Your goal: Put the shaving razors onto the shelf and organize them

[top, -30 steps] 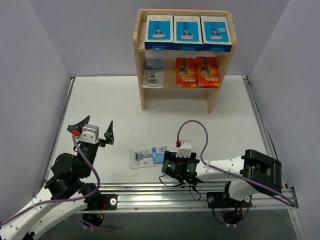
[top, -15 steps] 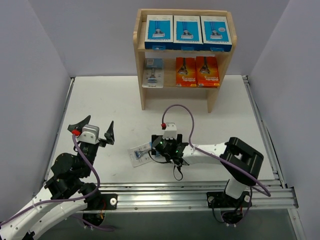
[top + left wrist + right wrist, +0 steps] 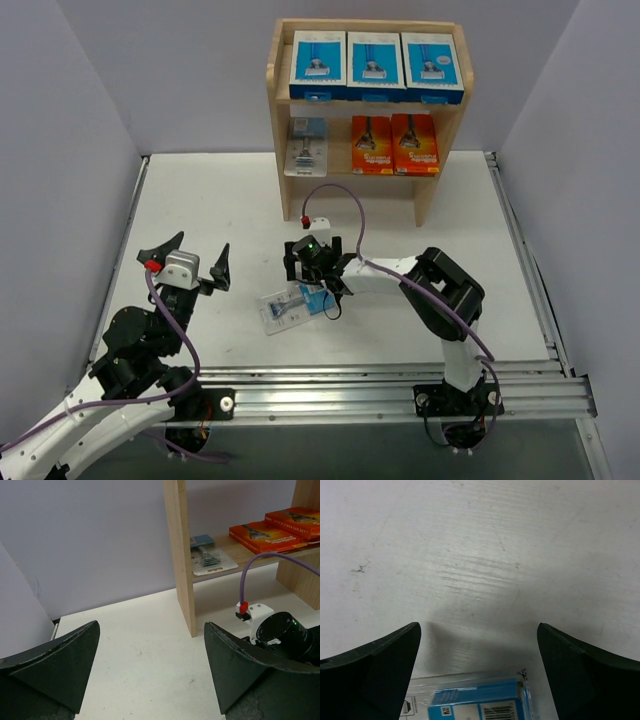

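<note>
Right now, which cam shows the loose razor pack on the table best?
Top external: most of the razor pack shows, lying flat, one corner hidden by the right tool. Right wrist catches only its top edge between the open fingers. Left wrist misses it.

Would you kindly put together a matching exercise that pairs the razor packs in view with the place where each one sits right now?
Things:
1. blue-and-white boxes
2. orange boxes
3. far blister card
4. near blister card

Places:
a. middle tier of the shelf, left end
b. flat on the table, in front of the shelf
c. top tier, side by side
d. middle tier, right part

Pairs: 1-c; 2-d; 3-a; 4-b
</note>
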`<action>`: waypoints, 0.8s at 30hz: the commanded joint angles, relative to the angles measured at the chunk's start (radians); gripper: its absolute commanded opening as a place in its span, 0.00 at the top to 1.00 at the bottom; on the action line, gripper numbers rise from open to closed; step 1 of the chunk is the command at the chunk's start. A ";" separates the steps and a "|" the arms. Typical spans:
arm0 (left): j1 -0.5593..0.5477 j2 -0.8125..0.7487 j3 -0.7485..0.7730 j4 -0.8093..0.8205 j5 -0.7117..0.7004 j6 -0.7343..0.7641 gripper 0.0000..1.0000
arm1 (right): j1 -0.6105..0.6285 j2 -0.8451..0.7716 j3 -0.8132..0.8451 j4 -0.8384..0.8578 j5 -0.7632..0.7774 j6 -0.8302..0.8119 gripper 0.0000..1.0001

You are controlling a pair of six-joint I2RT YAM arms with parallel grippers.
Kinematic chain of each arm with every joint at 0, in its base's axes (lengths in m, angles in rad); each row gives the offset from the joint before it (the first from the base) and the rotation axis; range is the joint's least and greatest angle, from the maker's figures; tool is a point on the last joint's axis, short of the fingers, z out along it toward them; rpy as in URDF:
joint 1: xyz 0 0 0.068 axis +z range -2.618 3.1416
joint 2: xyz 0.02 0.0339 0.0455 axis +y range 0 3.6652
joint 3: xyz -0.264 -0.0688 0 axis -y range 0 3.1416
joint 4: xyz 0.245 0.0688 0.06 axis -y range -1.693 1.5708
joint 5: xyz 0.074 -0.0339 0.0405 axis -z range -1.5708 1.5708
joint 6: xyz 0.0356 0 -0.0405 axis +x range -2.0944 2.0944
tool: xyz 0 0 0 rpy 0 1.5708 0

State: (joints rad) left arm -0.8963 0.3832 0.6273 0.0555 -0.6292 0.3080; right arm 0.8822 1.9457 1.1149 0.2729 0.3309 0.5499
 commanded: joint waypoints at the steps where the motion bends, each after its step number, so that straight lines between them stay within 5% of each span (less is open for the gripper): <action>1: -0.006 -0.001 0.043 0.014 0.010 -0.010 0.06 | 0.000 0.009 0.074 -0.012 -0.058 -0.067 0.04; 10: -0.006 0.003 0.043 0.014 0.008 -0.007 0.06 | 0.001 -0.114 0.083 -0.136 0.022 -0.012 0.04; 24: -0.007 -0.007 0.043 0.014 0.000 0.003 0.06 | 0.184 -0.189 0.135 -0.415 0.148 0.372 0.33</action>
State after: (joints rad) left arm -0.8963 0.3828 0.6273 0.0555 -0.6277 0.3073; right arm 1.0420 1.8046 1.2060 -0.0525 0.4225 0.7803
